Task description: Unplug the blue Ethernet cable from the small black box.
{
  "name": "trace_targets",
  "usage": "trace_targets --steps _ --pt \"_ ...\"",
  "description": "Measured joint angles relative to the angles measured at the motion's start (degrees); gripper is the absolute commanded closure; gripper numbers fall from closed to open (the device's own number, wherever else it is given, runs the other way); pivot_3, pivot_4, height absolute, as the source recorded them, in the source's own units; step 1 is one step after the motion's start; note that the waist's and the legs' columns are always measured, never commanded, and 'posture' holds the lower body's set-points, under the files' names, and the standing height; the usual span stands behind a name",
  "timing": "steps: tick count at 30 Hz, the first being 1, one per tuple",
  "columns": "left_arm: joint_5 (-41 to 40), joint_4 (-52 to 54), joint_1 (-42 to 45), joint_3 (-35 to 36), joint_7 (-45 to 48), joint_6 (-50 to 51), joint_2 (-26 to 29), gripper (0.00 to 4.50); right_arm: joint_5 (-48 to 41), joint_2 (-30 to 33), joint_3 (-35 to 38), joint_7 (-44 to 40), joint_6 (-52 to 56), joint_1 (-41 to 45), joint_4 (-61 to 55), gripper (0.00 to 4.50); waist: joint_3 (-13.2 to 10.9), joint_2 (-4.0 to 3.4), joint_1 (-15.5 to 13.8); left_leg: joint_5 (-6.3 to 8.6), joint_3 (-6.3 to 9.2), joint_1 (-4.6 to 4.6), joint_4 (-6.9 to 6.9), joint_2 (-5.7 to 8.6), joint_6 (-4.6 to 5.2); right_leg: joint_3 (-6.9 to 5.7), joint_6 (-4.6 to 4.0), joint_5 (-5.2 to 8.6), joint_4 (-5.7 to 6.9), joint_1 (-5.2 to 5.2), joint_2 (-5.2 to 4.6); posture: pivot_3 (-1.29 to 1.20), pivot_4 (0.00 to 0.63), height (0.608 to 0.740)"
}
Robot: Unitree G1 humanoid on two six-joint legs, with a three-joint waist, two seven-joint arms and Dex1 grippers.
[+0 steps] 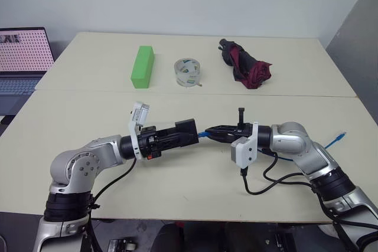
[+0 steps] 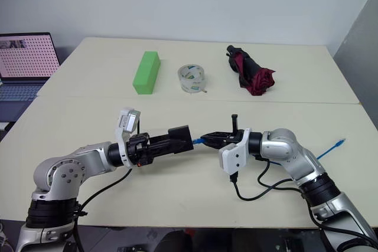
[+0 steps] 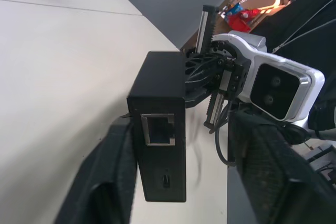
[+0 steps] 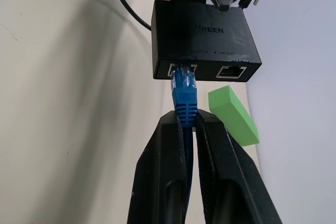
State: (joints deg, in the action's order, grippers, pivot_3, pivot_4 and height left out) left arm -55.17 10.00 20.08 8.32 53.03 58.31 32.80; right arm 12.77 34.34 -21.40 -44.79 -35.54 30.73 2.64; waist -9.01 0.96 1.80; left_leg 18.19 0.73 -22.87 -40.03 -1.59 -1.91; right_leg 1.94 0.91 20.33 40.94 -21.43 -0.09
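Left end effector closing on (image 2: 180, 136) small black box (image 4: 205, 39), right (image 4: 188, 121) grasping blue Ethernet cable (image 4: 184, 95); plug tip hidden.

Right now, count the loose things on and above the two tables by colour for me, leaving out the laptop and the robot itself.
Blue: 1, the blue Ethernet cable
Black: 1, the small black box
Green: 1, the green block
Clear: 1, the tape roll
Dark red and black: 1, the folded umbrella
Total: 5
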Motion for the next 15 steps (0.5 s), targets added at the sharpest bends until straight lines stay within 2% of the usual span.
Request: trace_targets --steps 4,11,13,15 --pt "0.00 -1.07 0.21 0.00 -0.25 0.00 -0.05 3.71 0.07 0.00 0.00 0.17 -0.49 0.00 -0.06 4.46 0.00 0.00 0.01 0.00 0.00 0.00 0.00 -0.01 0.00 -0.01 0.00 0.00 0.00 0.00 0.00 0.00 0.150 0.740" --pt "0.19 -1.07 0.21 -0.18 -0.25 -0.04 -0.10 3.72 0.48 0.06 0.00 0.17 -0.71 0.00 -0.05 4.46 0.00 0.00 0.01 0.00 0.00 0.00 0.00 0.00 0.00 0.00 0.00 0.00 0.00 0.00 0.00 0.00 0.150 0.740" --pt "0.48 -1.07 0.21 -0.51 -0.10 -0.05 -0.08 3.72 0.57 0.36 -0.04 -0.28 -0.86 0.01 -0.16 3.76 0.00 0.00 -0.02 0.00 0.00 0.00 0.00 0.00 0.00 0.00 0.00 0.00 0.00 0.00 0.00 0.00 0.150 0.740" --pt "0.64 -1.07 0.21 -0.83 0.11 -0.16 -0.08 3.72 0.43 0.86 -0.14 -1.26 -1.04 0.01 -0.47 3.37 0.00 0.00 -0.03 0.00 0.00 0.00 0.00 0.00 0.00 0.00 0.00 0.00 0.00 0.00 0.00 0.00 0.150 0.740"
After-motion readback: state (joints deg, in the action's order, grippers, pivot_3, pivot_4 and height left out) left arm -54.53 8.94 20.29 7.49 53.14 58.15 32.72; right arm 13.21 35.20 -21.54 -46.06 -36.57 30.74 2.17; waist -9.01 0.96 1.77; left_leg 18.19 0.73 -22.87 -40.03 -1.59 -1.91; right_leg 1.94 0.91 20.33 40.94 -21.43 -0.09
